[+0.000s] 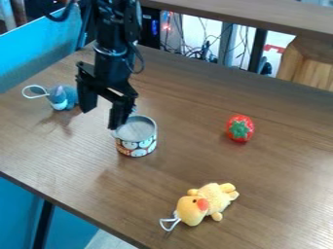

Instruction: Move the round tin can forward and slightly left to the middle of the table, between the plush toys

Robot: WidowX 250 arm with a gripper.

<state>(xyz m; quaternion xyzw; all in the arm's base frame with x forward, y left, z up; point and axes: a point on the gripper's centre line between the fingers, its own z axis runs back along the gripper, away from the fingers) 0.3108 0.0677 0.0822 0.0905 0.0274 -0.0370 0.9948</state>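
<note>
Black robot hand (101,119) hangs spread at the rim of a patterned tin (137,145) on a wooden desk (286,165).

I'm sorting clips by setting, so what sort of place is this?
Probably a lab or workshop used for robot trials: a robot arm hangs over a wooden table, loose cables tangle behind it, and small toys such as a yellow plush lie spread out.
</note>
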